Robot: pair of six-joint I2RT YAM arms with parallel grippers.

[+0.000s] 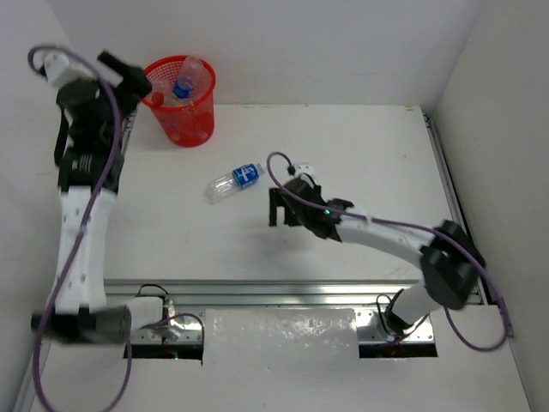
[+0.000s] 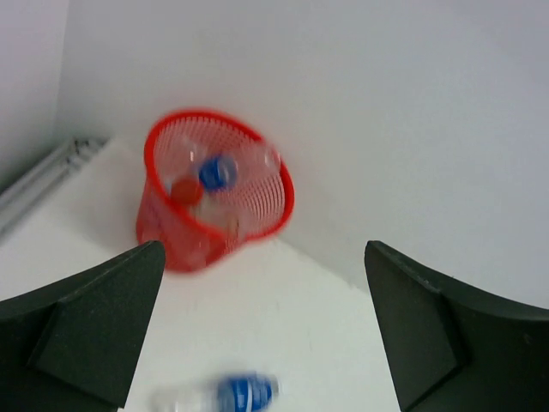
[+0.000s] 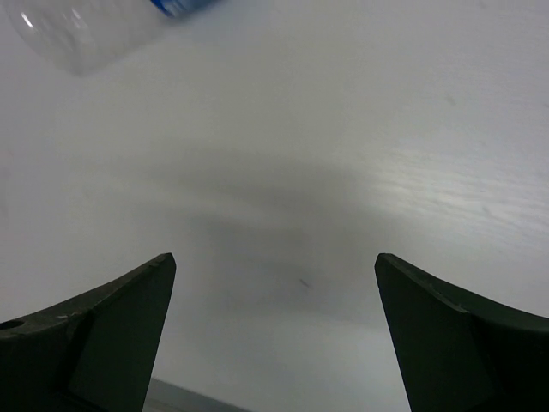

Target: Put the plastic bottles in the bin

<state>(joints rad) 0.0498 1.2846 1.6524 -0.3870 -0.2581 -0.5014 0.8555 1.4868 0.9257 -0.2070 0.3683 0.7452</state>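
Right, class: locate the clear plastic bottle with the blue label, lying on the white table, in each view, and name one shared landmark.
Top external: the clear plastic blue-labelled bottle lies left of centre, below the round red mesh bin.
Left wrist: bottom edge, left of centre, blurred.
Right wrist: top left corner, cut off.
Shared landmark: that bin, seen in the top and left wrist views only.

The table has a plain white top, and white walls close it in: a back wall, a left wall and a right wall. An aluminium rail runs along its near edge and a second rail along its right edge. The light is soft and even, leaving only a pale grey shadow on the top.
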